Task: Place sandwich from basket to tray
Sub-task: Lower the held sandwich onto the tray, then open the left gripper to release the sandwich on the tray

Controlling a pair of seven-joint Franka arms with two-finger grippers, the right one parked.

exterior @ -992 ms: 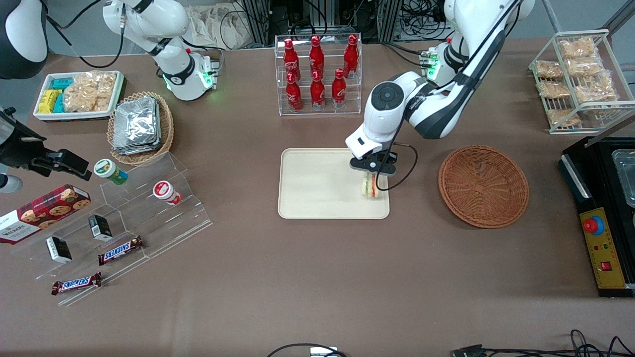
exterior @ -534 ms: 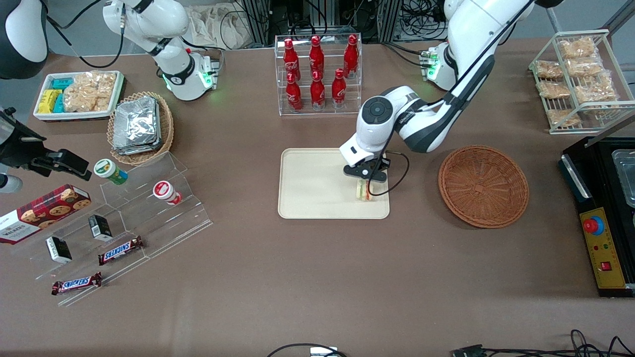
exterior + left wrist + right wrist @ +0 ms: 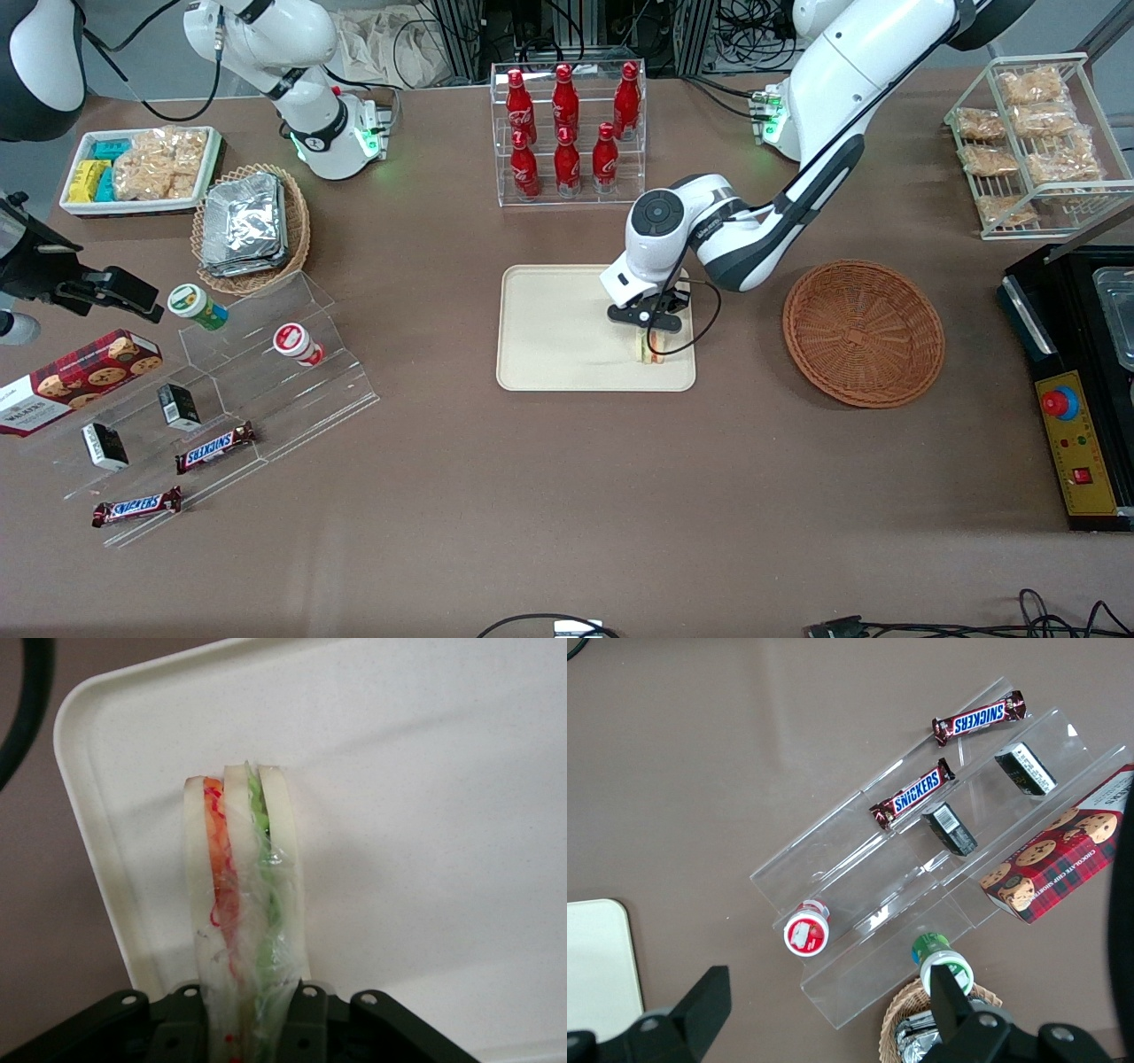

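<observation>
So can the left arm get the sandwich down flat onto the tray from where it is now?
Probably yes. The gripper is opening around the sandwich directly over the tray, near its corner toward the basket, and bare tray lies beneath it.

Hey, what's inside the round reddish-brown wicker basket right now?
Nothing shows inside the round reddish-brown wicker basket; only its bare weave. The triangular white-bread sandwich is over the cream rectangular tray, between the opening fingers of the left end effector. Its underside is hidden.
</observation>
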